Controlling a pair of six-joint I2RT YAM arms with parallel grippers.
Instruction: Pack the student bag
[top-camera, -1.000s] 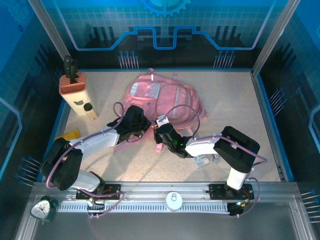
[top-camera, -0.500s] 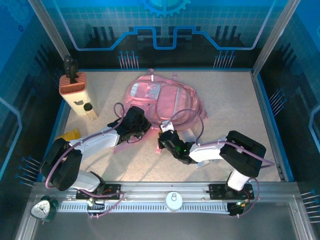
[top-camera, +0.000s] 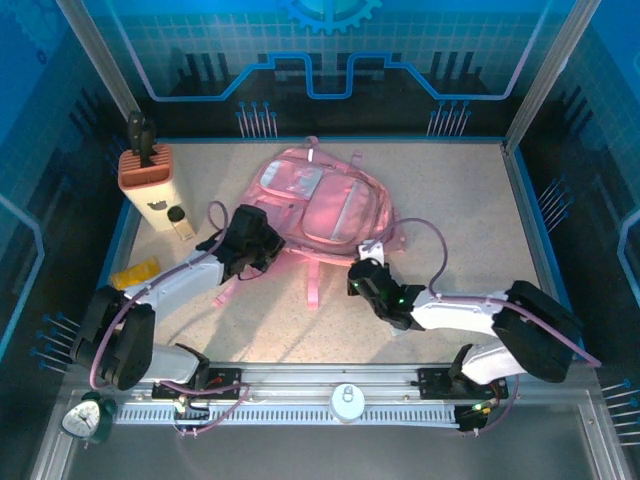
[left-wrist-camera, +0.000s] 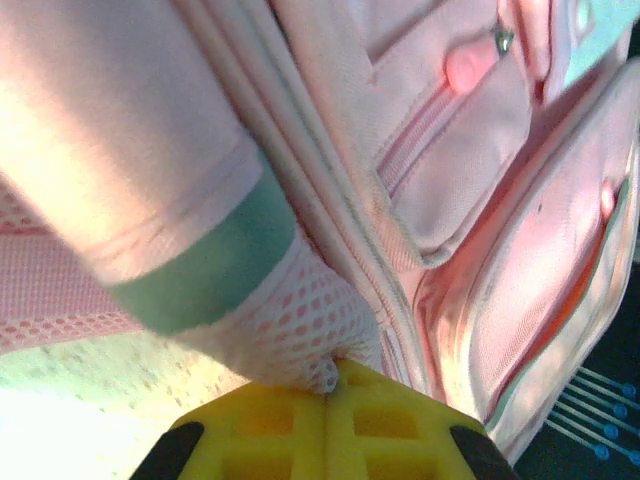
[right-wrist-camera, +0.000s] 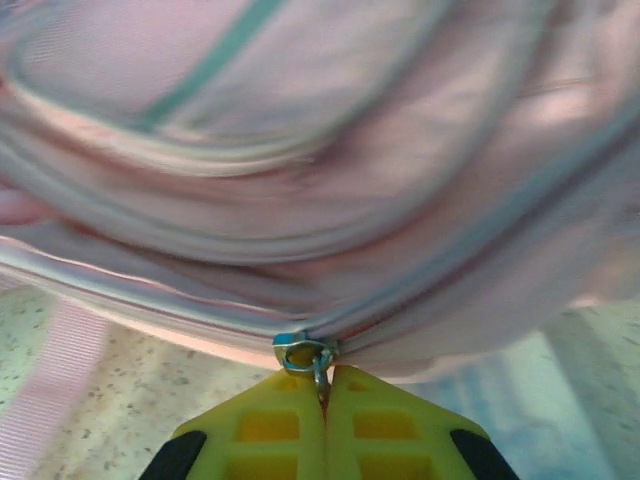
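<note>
Your student bag (top-camera: 325, 200) lies flat on the table (top-camera: 460, 200), in its middle and toward the far side, with the front pockets facing up. Two pink straps trail back toward the arm bases.

Your left gripper (top-camera: 262, 243) is at the bag's near left edge. In the left wrist view its yellow fingers (left-wrist-camera: 270, 425) are closed together with no gap, and a fold of white mesh (left-wrist-camera: 300, 320) from the bag's side is pinched right at the tips. A teal band runs just above that mesh, and the zippered pockets (left-wrist-camera: 470, 180) lie to the right of it.

Your right gripper (top-camera: 370, 258) is at the bag's near right edge. From the right wrist camera the fingers (right-wrist-camera: 385, 430) are also pressed shut, nipping the small metal zipper pull (right-wrist-camera: 318, 372) that hangs from its slider on the bag's seam. The fabric above is blurred.

Off to the far left stands a knife block (top-camera: 147, 170), with a small bottle (top-camera: 180, 222) just beside it and a yellow object (top-camera: 135, 272) nearer you — all well apart from the bag.
</note>
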